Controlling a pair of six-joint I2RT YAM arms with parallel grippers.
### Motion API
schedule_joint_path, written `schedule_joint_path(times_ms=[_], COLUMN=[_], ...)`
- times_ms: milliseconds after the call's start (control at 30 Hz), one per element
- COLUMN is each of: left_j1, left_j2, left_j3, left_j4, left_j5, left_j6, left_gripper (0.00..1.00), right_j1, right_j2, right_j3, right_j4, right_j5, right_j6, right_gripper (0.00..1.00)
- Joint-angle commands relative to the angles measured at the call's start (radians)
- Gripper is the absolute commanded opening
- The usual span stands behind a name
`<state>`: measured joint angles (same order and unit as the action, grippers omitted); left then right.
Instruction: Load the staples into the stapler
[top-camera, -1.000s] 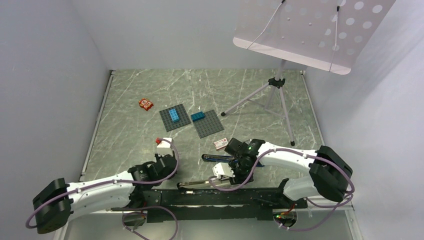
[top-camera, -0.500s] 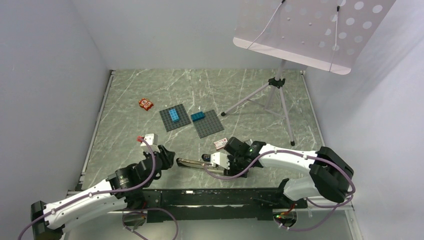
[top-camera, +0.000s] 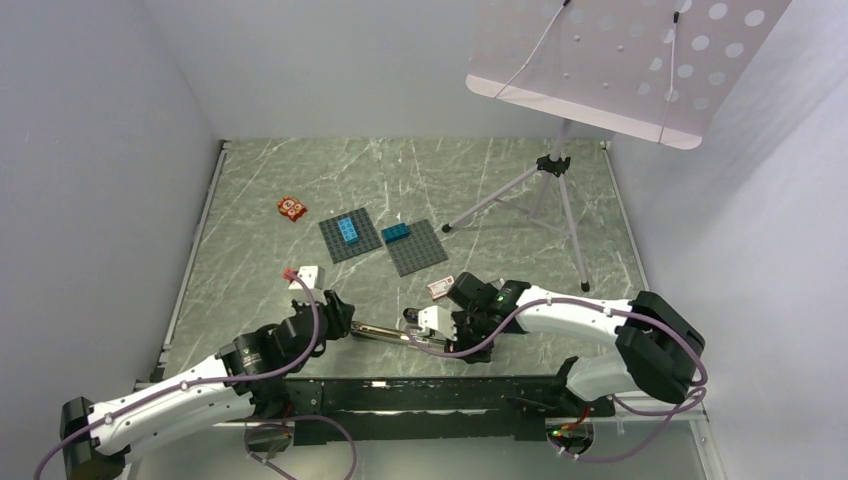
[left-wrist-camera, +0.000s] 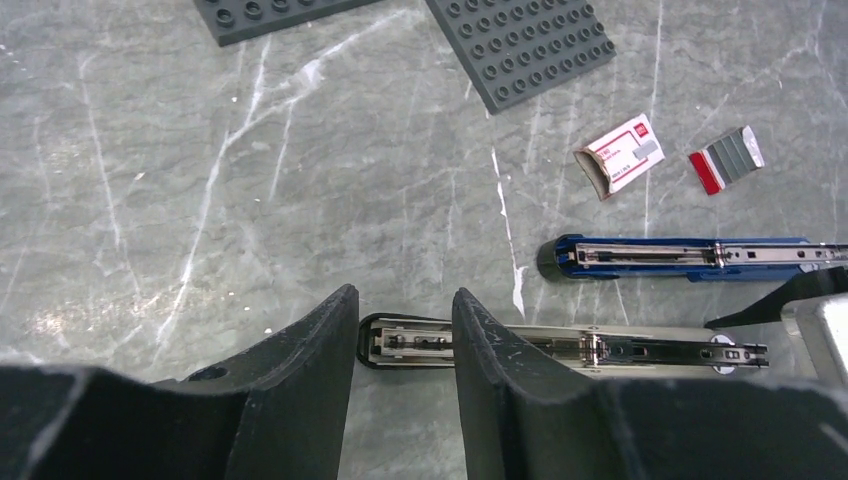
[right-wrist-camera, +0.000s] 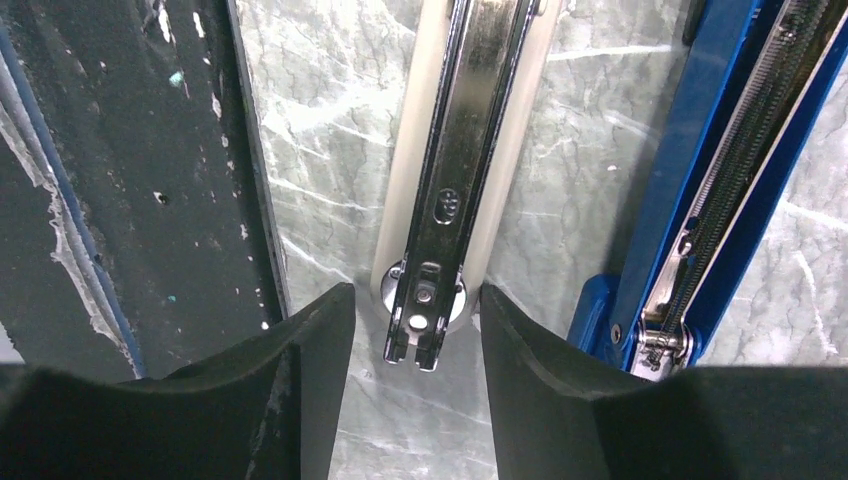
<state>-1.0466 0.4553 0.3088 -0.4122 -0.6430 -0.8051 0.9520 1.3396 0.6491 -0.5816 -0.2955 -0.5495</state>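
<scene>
The grey-green marbled surface (top-camera: 480, 180) fills the top view; a white perforated board on a tripod (top-camera: 548, 190) stands at its 2 o'clock. The left arm (top-camera: 190, 390) reaches in from 7 o'clock and the right arm (top-camera: 580, 310) from 5 o'clock; they meet near the front middle. Two dark studded plates (top-camera: 418, 250) lie just past the centre, each carrying a blue brick (top-camera: 347, 228).

Two separate staplers lie opened near 6 o'clock side by side; the cream stapler (left-wrist-camera: 620, 350), with its metal channel, is nearer the arms and the blue stapler (left-wrist-camera: 680, 257) just beyond it. From above only the cream stapler's left stretch shows, the right arm covering the rest; the left wrist view shows both staplers lengthwise; the right wrist view shows their ends close up, with a spring rail inside the blue one.

The left claw (left-wrist-camera: 402, 295) is spread over the cream stapler's 9 o'clock end, one finger crossing it, nothing pinched. The right claw (right-wrist-camera: 415, 295) is spread too; its fingers flank the cream stapler's other end, a sliver of surface showing on either side.

The staples' white box (left-wrist-camera: 620, 155) with red print lies on the surface at 12 o'clock of the blue stapler; the grey strip (left-wrist-camera: 727, 160) with a red end lies just beside the box at its 3 o'clock, apart from it; only the left wrist view shows the strip. An orange-red tile (top-camera: 292, 208) sits well apart at 10 o'clock.
</scene>
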Motion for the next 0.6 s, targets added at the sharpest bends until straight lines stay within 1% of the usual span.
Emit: schedule_joint_path(times_ms=[0, 100, 167, 233, 300, 333, 400, 500, 567], left_j1=[0.003, 0.003, 0.003, 0.003, 0.003, 0.004, 0.006, 0.014, 0.02], left_j2=[0.019, 0.01, -0.006, -0.024, -0.039, -0.046, -0.052, -0.033, -0.011], left_j3=[0.035, 0.03, 0.033, 0.036, 0.036, 0.035, 0.032, 0.03, 0.027], left_j4=[0.069, 0.076, 0.076, 0.089, 0.115, 0.134, 0.166, 0.198, 0.222], left_j5=[0.052, 0.071, 0.088, 0.115, 0.142, 0.161, 0.194, 0.254, 0.299], left_j6=[0.036, 0.034, 0.044, 0.071, 0.096, 0.113, 0.146, 0.175, 0.194], left_gripper=[0.43, 0.43, 0.45, 0.52, 0.63, 0.67, 0.72, 0.77, 0.79], right_j1=[0.003, 0.003, -0.002, -0.025, -0.053, -0.069, -0.116, -0.225, -0.314], right_j2=[0.033, 0.031, 0.014, -0.008, -0.017, -0.015, -0.009, -0.015, -0.035], right_j3=[0.019, 0.027, 0.045, 0.067, 0.101, 0.117, 0.153, 0.211, 0.242], right_j4=[-0.025, -0.034, -0.049, -0.067, -0.091, -0.108, -0.143, -0.248, -0.283], right_j5=[-0.05, -0.065, -0.087, -0.129, -0.178, -0.203, -0.255, -0.414, -0.446], right_j6=[-0.004, -0.006, -0.008, -0.018, -0.045, -0.062, -0.1, -0.204, -0.248], right_gripper=[0.54, 0.56, 0.58, 0.58, 0.59, 0.59, 0.6, 0.61, 0.63])
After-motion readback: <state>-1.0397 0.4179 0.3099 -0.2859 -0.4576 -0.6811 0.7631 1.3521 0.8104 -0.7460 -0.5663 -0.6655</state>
